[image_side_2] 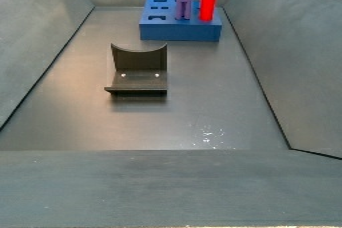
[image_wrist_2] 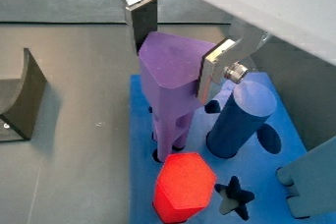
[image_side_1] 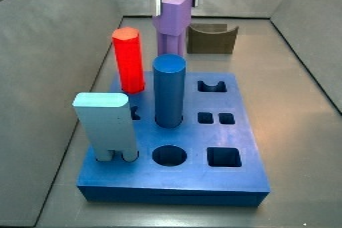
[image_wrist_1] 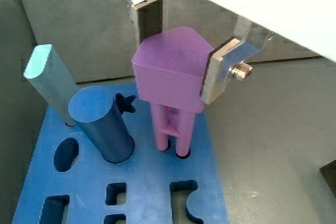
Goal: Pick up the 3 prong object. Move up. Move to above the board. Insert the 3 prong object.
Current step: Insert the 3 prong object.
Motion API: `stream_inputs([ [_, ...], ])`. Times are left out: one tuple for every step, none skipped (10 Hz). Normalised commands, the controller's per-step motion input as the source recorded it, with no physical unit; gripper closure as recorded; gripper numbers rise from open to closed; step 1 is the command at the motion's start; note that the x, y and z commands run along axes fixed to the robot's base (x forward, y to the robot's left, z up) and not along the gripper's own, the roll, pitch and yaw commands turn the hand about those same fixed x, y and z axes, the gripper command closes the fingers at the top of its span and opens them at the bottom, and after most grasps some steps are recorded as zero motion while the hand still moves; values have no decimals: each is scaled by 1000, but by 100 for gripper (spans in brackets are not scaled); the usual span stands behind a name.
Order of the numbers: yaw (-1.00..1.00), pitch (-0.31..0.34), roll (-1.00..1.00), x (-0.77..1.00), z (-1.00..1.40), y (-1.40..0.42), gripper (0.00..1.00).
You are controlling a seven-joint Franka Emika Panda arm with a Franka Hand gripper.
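gripper (image_wrist_1: 188, 43): upper centre of a wrist view, fingers clasping the 3 prong object (image_wrist_1: 171, 66) | 3 prong object: upright, prong legs in the board (image_wrist_1: 85, 184); red peg (image_side_1: 128, 60) beside it

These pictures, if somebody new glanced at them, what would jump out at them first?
Probably the gripper, whose silver fingers flank the head of the tall purple 3 prong object, its legs down at the blue board. Next, the pegs standing on that board: a bright red peg, a dark blue cylinder and a light-blue legged block. Behind the board sits a small dark olive U-shaped block.
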Motion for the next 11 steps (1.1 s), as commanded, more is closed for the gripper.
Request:
stream_inputs([
  [54,-9,131,217,-569,29,100],
  [166,0,69,274,-406,120,100],
  [80,-3,39,51,-274,0,100],
  [0,0,4,0,-57,-23,100],
  [0,0,0,0,-109,0,100],
  [-40,-73,144,-291,-523,0,100],
  [-23,-50,101,-177,-426,0,100],
  [0,-36,0,-103,-160,0,100],
  [-6,0,20,-6,-109,0,100],
  [-29,0,19,43,-94,-77,100],
  [-149,-23,43,0,-183,-77,100],
])
